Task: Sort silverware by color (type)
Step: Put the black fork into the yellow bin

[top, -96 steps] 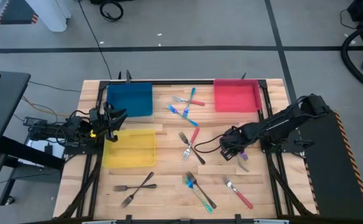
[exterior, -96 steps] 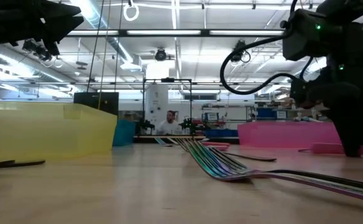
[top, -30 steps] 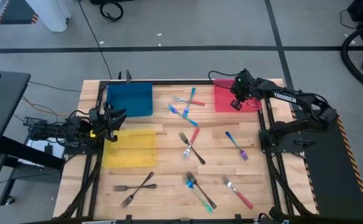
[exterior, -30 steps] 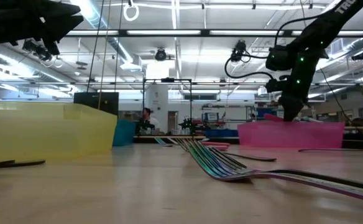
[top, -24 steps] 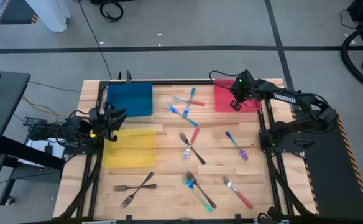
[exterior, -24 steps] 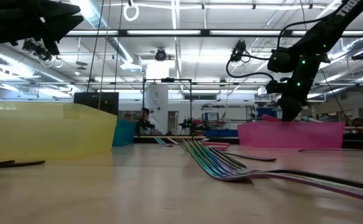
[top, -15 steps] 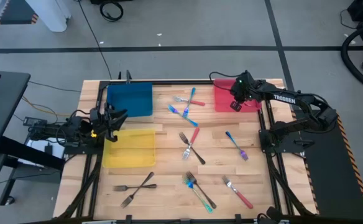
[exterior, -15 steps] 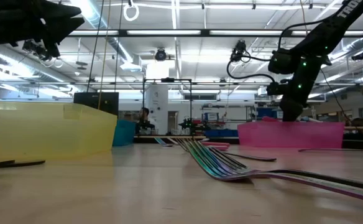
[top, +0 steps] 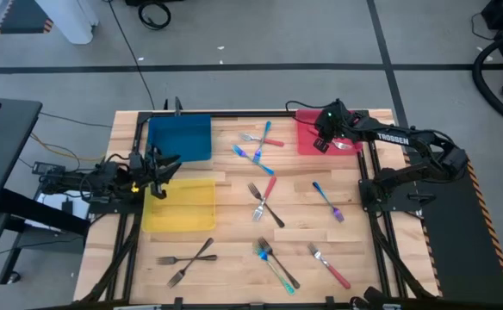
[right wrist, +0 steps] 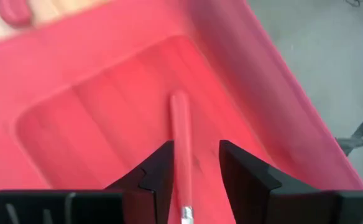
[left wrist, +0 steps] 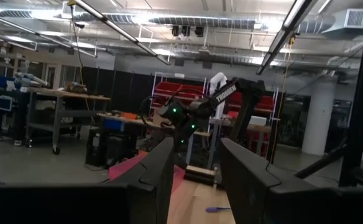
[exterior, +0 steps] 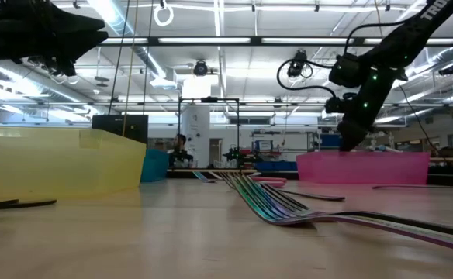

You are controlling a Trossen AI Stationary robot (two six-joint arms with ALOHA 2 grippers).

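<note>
— Entry one?
— Right gripper (top: 321,143). Poised over the flat red plastic tray (top: 304,129) at the far right corner of the wooden bench (top: 234,237). Jaws spread, pinching nothing.
— Beneath it?
— One red-handled fork (right wrist: 180,146), lying flat on the red tray's floor, in line with the gap between the fingers in the right wrist view.
— Entry two?
— Left gripper (top: 167,162). Parked at the bench's left edge, level with the gap between the flat blue plastic tray (top: 183,138) and the flat yellow plastic tray (top: 183,207). Jaws spread, empty. Both of those trays bare.
— Silverware loose on the bench?
— Listed far to near:
- cluster of blue- and red-handled forks (top: 256,142), crossing one another, between the blue and red trays;
- crossed pair at centre (top: 264,202), one red-handled, one dark grey;
- single blue-and-purple fork (top: 327,201), just right of centre, lying alone;
- crossed dark grey pair (top: 187,254), near left, below the yellow tray;
- overlapping teal-handled and grey forks (top: 273,260), near middle;
- red-handled fork with silver tines (top: 331,265), near right, apart from the rest.
— Condition?
— All flat on the wood, none touched by either gripper.
</note>
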